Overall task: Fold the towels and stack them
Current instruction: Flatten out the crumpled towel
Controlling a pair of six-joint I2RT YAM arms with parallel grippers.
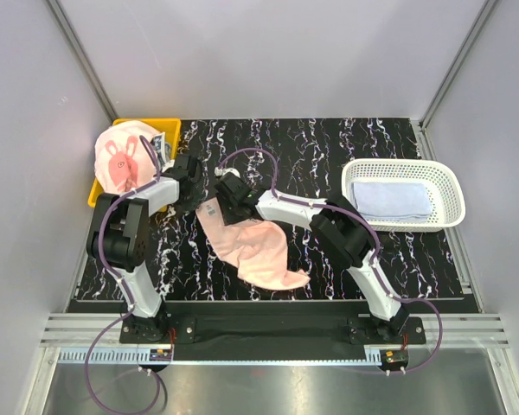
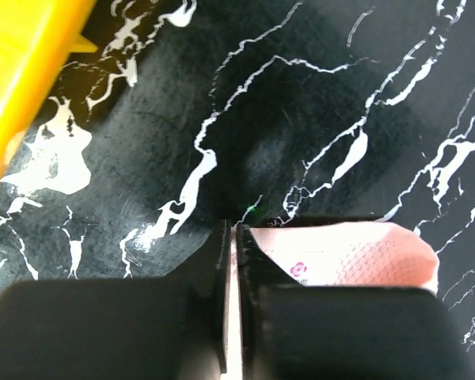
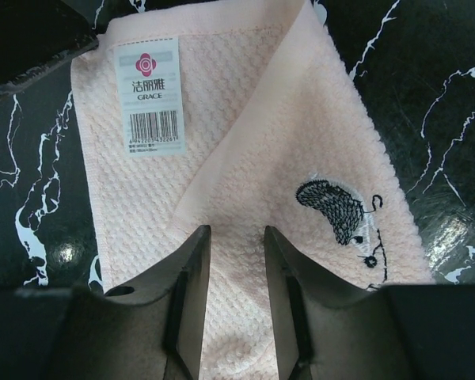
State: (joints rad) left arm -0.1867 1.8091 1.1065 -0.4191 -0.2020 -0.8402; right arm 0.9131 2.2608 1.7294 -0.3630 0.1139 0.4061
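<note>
Presently the pink towel (image 1: 255, 249) lies rumpled on the black marbled bench (image 1: 346, 138), between the two arms. Its far end sits beneath both wrists.

Left jaws: clenched. The left wrist view shows a thin sliver of pale pink cloth pinched between them at the towel's edge. The rest of that edge lies on the bench just to their right.

Right jaws: released. They stand parted over the same towel, with its waffle weave visible in the gap. Whether the tips touch the cloth cannot be told.

Right wrist view, further findings: a diagonal fold crosses the towel. An embroidered hedgehog (image 3: 340, 214) sits to the right of the fold, and a white barcode label (image 3: 148, 95) sits at the far-left corner.

Other towels:
- A rabbit-print towel (image 1: 121, 160) is heaped in the yellow bin (image 1: 171, 131) at the far left of the bench, just beside the left arm (image 1: 125, 229).
- A pale blue towel (image 1: 391, 199) lies flat and folded in the white mesh basket (image 1: 454, 194) on the right side, well apart from the pink towel.

The right arm (image 1: 346, 233) reaches leftward across the bench to the pink towel's far end.
</note>
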